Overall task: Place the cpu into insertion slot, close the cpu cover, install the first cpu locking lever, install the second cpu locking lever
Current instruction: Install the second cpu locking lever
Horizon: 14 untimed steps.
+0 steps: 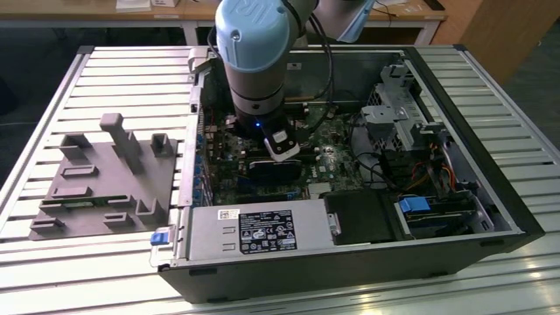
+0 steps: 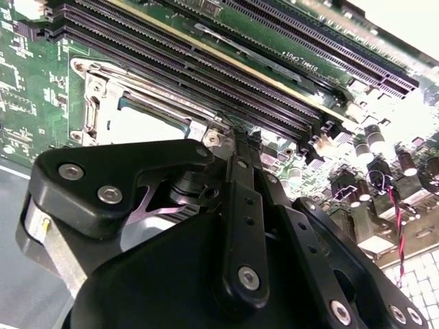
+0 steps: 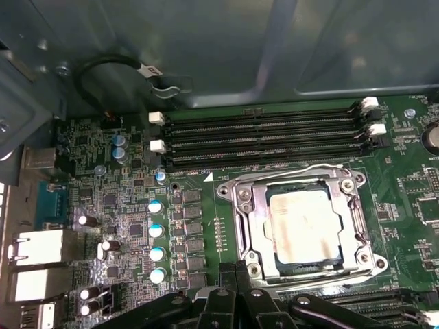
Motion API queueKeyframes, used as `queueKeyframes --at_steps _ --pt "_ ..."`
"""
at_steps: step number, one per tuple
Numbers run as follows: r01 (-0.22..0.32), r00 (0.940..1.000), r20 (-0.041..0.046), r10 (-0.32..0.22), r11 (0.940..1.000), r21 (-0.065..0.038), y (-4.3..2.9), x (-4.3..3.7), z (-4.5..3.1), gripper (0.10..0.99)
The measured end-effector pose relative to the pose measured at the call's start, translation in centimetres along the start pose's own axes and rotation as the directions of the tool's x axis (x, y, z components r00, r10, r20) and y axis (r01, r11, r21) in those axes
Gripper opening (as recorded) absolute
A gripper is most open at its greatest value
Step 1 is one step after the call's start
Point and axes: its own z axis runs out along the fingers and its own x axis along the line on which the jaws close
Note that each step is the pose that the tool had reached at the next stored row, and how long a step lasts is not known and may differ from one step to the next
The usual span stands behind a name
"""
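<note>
At the exterior view's left I see a grey holder block (image 1: 105,187) lying on the slatted table (image 1: 52,98), well apart from the work. Next comes the open computer case (image 1: 350,262), with the arm (image 1: 254,65) reaching straight down into it over the green board (image 1: 337,161). The silver power box (image 1: 254,230) sits along the case's near edge, and the drive cage (image 1: 394,121) stands at the exterior view's right.

In the first wrist view the gripper (image 3: 236,273) hangs just beside the socket (image 3: 244,199). Its fingers (image 3: 226,281) are pressed together with nothing between them. The chip (image 3: 304,229) lies flat in the socket, its tan top showing through the window of the metal cover (image 3: 350,226), which is folded down over it. A thin wire lever (image 3: 295,169) runs along the cover's edge nearest the long black memory slots (image 3: 260,137). In the second wrist view the fingertips meet close to a corner of the socket.
</note>
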Motion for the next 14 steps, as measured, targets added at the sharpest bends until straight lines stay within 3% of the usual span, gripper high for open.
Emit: queueKeyframes --at_steps 7,11,14 --pt "0.001 1.0000 0.0002 -0.001 1.0000 0.001 -0.03 0.01 0.10 0.102" --pt "0.002 1.0000 0.0029 -0.002 0.9999 0.012 -0.03 0.02 0.10 0.102" --pt "0.002 1.0000 0.0031 -0.002 0.9999 0.012 -0.03 0.04 0.09 0.102"
